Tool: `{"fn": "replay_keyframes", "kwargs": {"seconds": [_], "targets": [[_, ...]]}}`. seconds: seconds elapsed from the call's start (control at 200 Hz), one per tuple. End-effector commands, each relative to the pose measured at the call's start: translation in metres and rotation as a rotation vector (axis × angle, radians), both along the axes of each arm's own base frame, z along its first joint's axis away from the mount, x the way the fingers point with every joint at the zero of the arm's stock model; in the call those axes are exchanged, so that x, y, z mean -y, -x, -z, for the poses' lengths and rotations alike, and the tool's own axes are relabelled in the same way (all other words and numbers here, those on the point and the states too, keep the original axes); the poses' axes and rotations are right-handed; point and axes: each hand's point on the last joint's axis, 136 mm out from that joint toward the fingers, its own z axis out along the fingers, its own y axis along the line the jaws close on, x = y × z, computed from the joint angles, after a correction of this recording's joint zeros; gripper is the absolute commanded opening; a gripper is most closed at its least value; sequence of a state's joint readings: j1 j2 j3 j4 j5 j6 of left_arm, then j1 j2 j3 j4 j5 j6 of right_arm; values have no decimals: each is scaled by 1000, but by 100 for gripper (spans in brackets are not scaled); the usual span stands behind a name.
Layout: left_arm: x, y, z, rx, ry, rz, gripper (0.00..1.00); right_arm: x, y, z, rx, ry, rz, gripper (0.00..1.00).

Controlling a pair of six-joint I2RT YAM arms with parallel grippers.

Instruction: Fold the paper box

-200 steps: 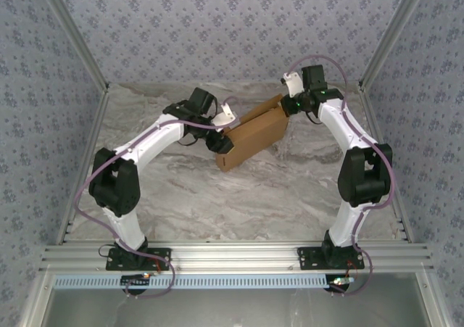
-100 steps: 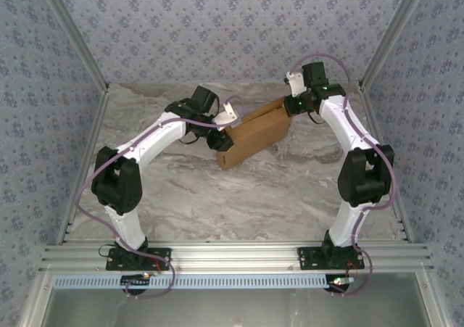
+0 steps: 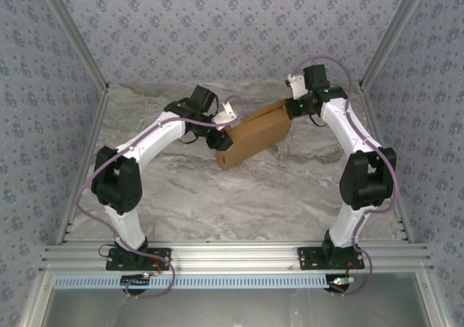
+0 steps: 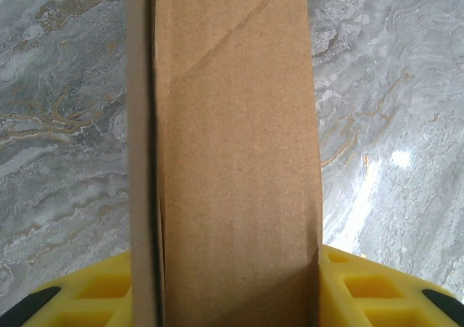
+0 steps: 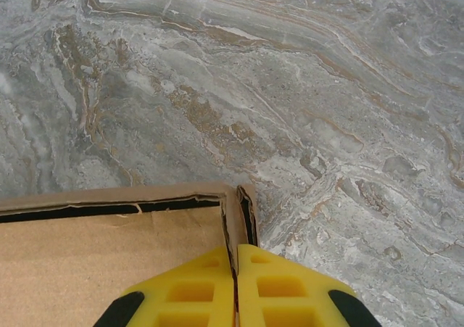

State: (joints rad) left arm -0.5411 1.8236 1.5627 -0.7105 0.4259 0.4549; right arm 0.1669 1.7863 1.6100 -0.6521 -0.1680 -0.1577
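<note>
The paper box (image 3: pixel 255 137) is being held on edge over the marbled table (image 3: pixel 217 204), toward the far middle of it, with its long axis running from about 8 o'clock to 2 o'clock in the overhead view. You are working it from both ends. The left gripper (image 3: pixel 222 141) is sitting at the 8 o'clock end, and the right gripper (image 3: pixel 291 109) is sitting at the 2 o'clock end, so neither arm is clearly nearer. In the left wrist view the yellow fingers (image 4: pixel 377 287) are straddling the box, which is stretching away toward 12 o'clock, and the cardboard is filling the whole space between the pads; I am judging that as a pinch across its width. In the right wrist view the fingers (image 5: pixel 283 287) are pressing together right at the box's corner (image 5: pixel 230 196), with the box lying off toward 9 o'clock. A thin cardboard edge is caught in that seam. The arms are covering both box ends from above, and the tuck flaps are not showing.
</note>
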Motion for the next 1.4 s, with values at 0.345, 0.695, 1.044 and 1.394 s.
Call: {"fn": "replay_keyframes", "kwargs": {"seconds": [0.345,0.695,1.044,1.394], "targets": [[-27,-11,15,-62,-84,-48,30,26,24,31,-69,82,17,9],[-27,-20,13,-63,-95,-11,33,23,37,35,-2,20,62,6],[-22,-25,3,-38,-70,3,45,23,37,49,23,20,91,5],[-13,-24,-24,16,17,-7,67,19,35,50,25,25,107,5]]}}
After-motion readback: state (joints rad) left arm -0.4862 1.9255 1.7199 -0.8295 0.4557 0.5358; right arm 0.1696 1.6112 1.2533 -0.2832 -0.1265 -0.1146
